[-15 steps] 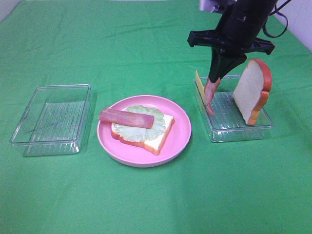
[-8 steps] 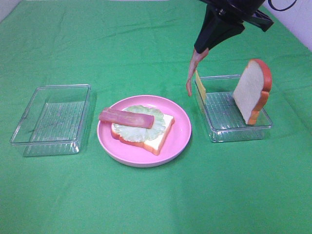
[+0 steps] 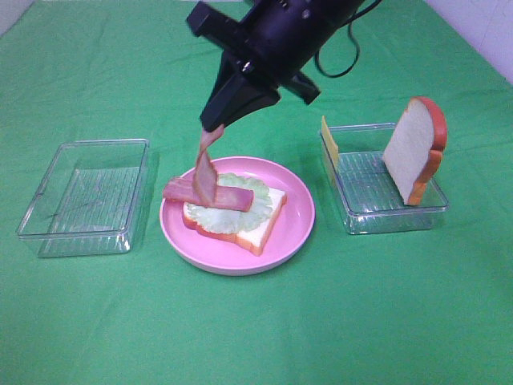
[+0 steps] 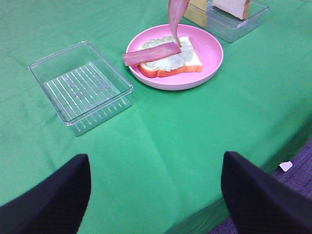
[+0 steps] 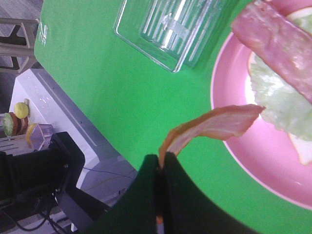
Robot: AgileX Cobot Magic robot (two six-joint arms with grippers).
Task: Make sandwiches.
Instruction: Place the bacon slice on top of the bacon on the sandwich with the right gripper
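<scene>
Left wrist view: the left gripper (image 4: 155, 161), fingers cropped by the frame, stands apart and empty. Beyond it, the pink plate (image 3: 296, 216) holds a bread slice (image 3: 260, 228), lettuce (image 3: 216, 215) and a flat bacon strip (image 3: 180, 190). Above, the right gripper (image 3: 215, 124) pinches a hanging bacon strip (image 3: 204, 168); whether its tip touches the stack is unclear.

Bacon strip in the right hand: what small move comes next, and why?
Probably lower the right hand slightly, so the hanging bacon strip lays down onto the lettuce beside the lying bacon strip. The hand is shut on the strip's top end. The strip's lower end dangles just over the food on the pink plate and does not seem to be resting on it yet.
</scene>
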